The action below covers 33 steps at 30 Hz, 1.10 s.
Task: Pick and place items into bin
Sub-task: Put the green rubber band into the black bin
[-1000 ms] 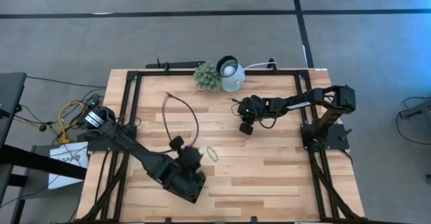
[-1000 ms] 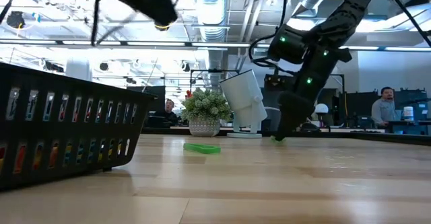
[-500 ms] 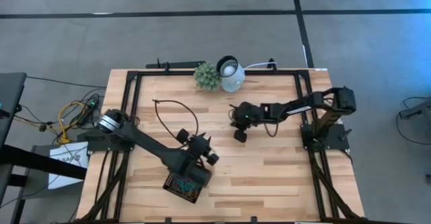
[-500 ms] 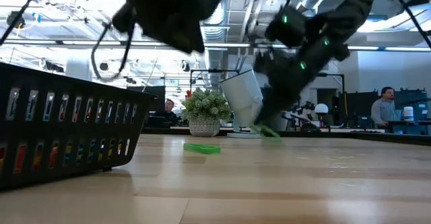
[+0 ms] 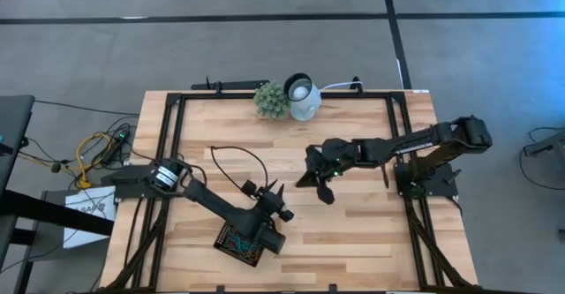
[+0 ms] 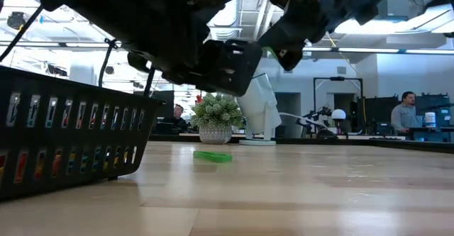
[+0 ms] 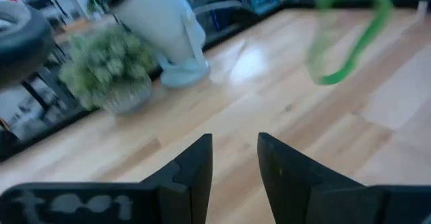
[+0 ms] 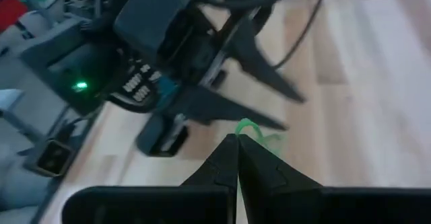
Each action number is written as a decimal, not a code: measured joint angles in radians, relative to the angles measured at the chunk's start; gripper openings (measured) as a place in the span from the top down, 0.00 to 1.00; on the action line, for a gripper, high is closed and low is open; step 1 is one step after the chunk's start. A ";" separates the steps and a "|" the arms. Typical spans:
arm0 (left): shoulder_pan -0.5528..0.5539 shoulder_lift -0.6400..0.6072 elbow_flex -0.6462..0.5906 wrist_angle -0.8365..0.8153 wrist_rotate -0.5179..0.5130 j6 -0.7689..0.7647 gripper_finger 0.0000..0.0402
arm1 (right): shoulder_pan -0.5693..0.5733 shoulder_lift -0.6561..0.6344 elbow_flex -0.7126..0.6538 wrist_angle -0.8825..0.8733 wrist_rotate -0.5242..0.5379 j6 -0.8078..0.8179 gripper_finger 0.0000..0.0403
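The bin (image 5: 240, 244) sits at the table's (image 5: 371, 232) front edge, half hidden under the left gripper (image 5: 267, 207), whose fingers stand slightly apart with nothing between them. Right of the bin, well apart, the right gripper (image 5: 305, 180) hangs with fingers pinched together on what looks like a green rubber-band loop (image 8: 259, 134). Another green loop (image 6: 212, 156) lies beyond the bin.

You've got pale butcher-block wood table (image 5: 353, 223), satin sheen. Bin (image 6: 64, 140) black slotted plastic. Green band (image 7: 347, 39) rubbery, thin. Lamp (image 6: 261, 112) smooth white plastic.
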 joint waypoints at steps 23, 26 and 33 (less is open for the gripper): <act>-0.112 0.001 0.001 0.367 -0.186 0.369 0.73 | 0.063 0.032 -0.002 0.011 0.047 0.001 1.00; -0.104 0.001 0.001 0.383 -0.163 0.371 0.73 | 0.074 0.032 -0.002 0.034 0.044 0.001 1.00; -0.076 0.001 0.001 0.517 -0.115 0.512 0.73 | 0.096 0.032 -0.002 0.107 0.043 0.001 1.00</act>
